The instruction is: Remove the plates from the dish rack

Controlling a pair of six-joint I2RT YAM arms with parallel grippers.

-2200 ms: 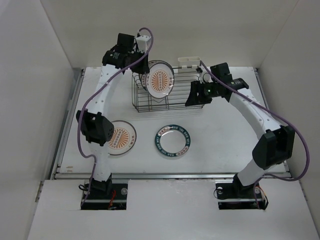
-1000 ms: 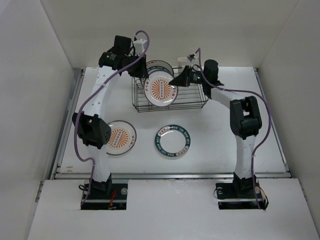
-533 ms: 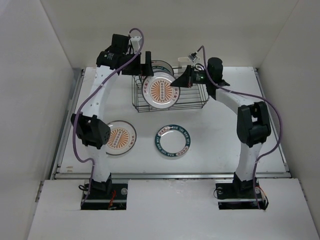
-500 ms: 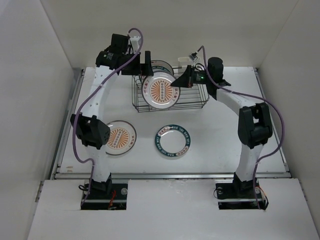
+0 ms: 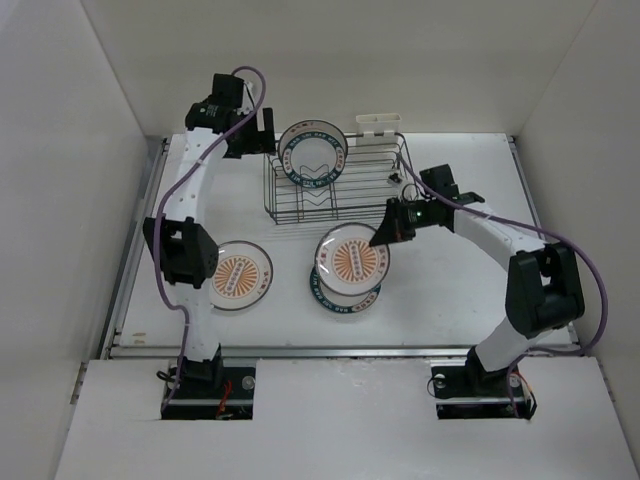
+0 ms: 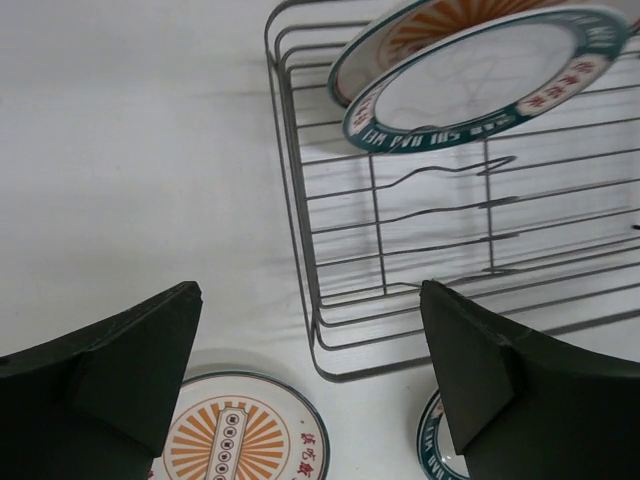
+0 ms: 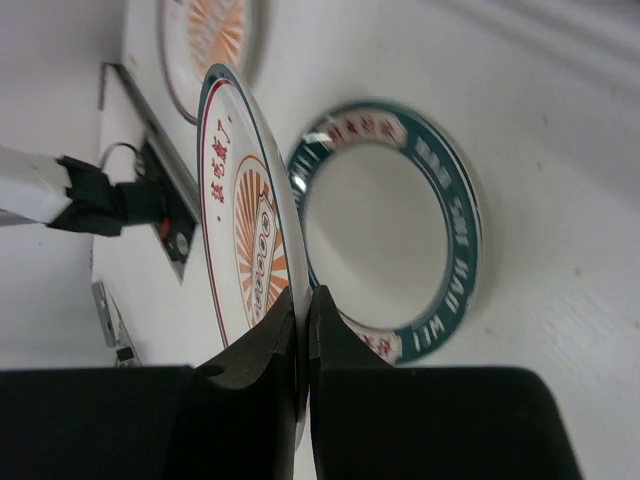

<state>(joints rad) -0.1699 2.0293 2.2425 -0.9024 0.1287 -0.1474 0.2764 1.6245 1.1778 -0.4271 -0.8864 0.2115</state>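
Our right gripper (image 7: pixel 303 300) pinches the sunburst plate (image 7: pixel 255 250) by its rim, tilted over the green-rimmed plate (image 7: pixel 462 235). Our left gripper (image 6: pixel 310 290) gapes above the dish rack (image 5: pixel 300 200).

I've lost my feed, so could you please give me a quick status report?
Left gripper open, empty, over dish rack's left edge. Right gripper shut on sunburst plate, tilted above green-rimmed plate on table. Two more plates stand in rack.

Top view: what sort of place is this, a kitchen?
Probably a robot test cell, not a kitchen: plain white walls box in a table, two arms stand at its near edge, and the only kitchenware is a dish rack and plates.
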